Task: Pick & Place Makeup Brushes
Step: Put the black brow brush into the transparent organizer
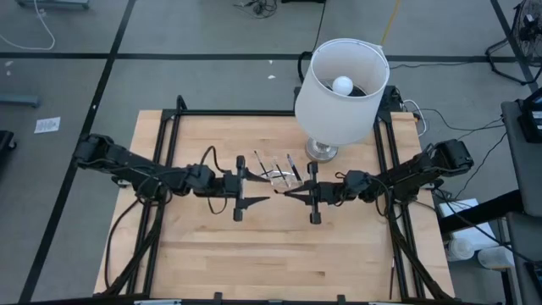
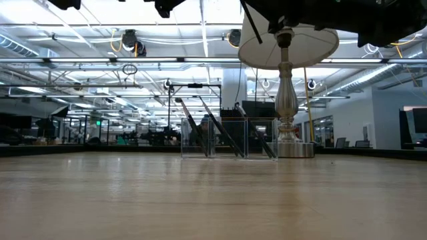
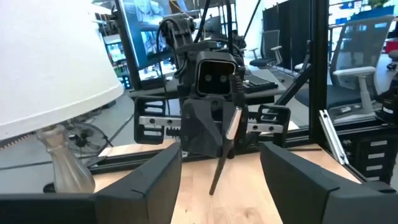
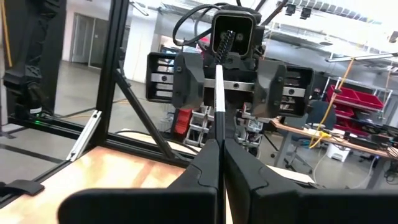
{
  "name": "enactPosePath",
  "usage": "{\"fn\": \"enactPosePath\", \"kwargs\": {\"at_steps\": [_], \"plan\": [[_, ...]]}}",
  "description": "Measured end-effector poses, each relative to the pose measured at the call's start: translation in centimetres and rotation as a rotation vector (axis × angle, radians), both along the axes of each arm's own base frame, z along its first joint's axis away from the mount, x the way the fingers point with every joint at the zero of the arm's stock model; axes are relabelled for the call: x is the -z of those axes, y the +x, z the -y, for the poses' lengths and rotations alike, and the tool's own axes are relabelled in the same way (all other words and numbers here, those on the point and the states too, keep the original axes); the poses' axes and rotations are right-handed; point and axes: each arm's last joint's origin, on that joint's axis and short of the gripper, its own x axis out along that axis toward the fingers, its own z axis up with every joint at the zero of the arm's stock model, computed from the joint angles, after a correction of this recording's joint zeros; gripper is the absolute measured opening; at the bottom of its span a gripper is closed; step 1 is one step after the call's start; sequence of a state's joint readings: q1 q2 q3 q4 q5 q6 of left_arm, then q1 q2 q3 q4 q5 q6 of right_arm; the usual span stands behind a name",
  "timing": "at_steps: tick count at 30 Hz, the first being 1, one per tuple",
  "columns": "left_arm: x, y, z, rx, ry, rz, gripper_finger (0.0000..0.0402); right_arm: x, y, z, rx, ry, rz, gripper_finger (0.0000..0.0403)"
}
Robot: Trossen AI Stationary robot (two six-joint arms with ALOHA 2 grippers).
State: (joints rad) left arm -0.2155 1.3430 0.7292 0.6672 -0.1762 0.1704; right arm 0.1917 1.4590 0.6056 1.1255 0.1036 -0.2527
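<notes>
Pinched shut on a slim black-handled makeup brush at frame centre, the right gripper should carry it alone, since the left gripper stood wide.

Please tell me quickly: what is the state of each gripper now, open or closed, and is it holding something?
Left gripper: open, holding nothing.
Right gripper: closed on a makeup brush, above the middle of the table.
</notes>
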Motion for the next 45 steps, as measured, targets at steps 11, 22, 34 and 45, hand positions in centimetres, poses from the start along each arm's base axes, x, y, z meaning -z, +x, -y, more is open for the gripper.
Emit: {"fn": "enactPosePath", "kwargs": {"at_steps": [11, 22, 34, 45], "plan": [[0.6, 0.8, -0.5, 0.041, -0.018, 0.013, 0.021, 0.0, 0.0, 0.1, 0.007, 0.002, 0.0, 0.0], [0.2, 2.8, -0.6, 0.032, -0.02, -0.001, 0.0231, 0.1, 0.1, 0.4, 0.019, -0.012, -0.012, 0.0], [-0.2, 3.3, -0.6, 0.052, -0.015, -0.013, 0.0182, 0.2, 0.1, 0.4, 0.017, -0.002, -0.02, 0.0], [0.0, 3.3, -0.7, 0.05, -0.007, -0.031, 0.0084, 0.1, 0.1, 0.4, 0.018, -0.001, -0.015, 0.0]]}}
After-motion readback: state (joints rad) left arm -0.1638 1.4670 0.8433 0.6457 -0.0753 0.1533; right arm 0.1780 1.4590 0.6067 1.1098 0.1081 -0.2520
